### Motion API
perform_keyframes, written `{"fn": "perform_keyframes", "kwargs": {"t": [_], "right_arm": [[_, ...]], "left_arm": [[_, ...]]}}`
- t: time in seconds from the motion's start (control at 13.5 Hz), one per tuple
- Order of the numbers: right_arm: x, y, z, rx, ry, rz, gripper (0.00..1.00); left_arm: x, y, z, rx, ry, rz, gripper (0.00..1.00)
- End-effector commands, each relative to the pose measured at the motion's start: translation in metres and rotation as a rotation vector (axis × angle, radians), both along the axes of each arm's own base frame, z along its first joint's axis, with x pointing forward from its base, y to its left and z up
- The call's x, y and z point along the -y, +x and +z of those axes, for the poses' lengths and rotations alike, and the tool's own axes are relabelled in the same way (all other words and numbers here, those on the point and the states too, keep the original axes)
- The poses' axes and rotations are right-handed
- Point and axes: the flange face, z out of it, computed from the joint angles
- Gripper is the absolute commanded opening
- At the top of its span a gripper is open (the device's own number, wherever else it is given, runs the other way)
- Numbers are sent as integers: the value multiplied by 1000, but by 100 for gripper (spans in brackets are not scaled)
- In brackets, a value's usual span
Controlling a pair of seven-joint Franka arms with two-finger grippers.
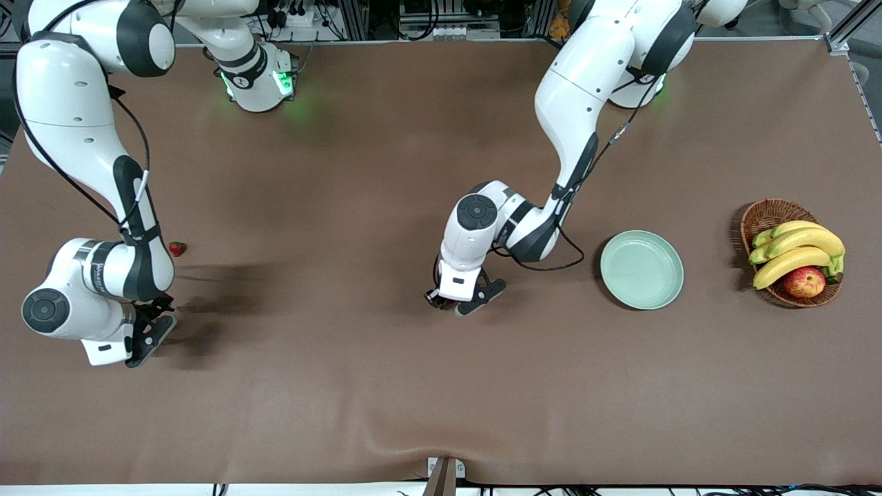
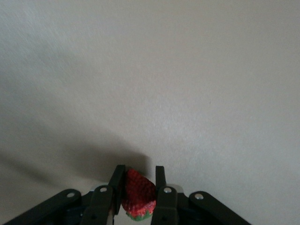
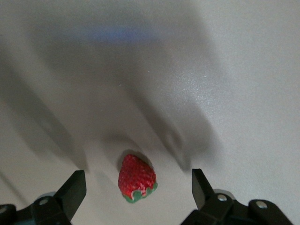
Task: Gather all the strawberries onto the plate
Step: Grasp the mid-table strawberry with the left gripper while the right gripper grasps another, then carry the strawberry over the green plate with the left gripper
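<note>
Pinching bumpy red strawberry [image 2: 137, 194], left end effector [image 2: 139, 187], smooth round plate [image 1: 641, 269]

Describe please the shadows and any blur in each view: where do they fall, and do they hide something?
Front view: evenly lit; soft arm shadows darken the brown table beside both grippers; nothing hidden.
Left wrist view: a dim shadow spreads from the left gripper, shut on a strawberry, which shows sharp.
Right wrist view: broad, smeared shadows cross the mat above a clear strawberry between the open right gripper fingers.
</note>
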Motion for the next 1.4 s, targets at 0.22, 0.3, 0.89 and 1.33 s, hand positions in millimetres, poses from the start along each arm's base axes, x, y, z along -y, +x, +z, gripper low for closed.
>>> {"fn": "perform_keyframes", "kwargs": {"t": [0.22,0.3,0.89,1.33], "right_arm": [[12,0,-4,31,10,89,0],[12,0,-4,31,10,89,0],[-87,28,28,114,153,146,0],[-330,15,45,142,266,241,0]], "left_arm": [[-100,17,125,-132,175,-157,0],[-117,9,133,-146,185,-180,0],[-361,-4,76,-340,244,-552,0],[-408,7,48,-335,235,-538,100]]}}
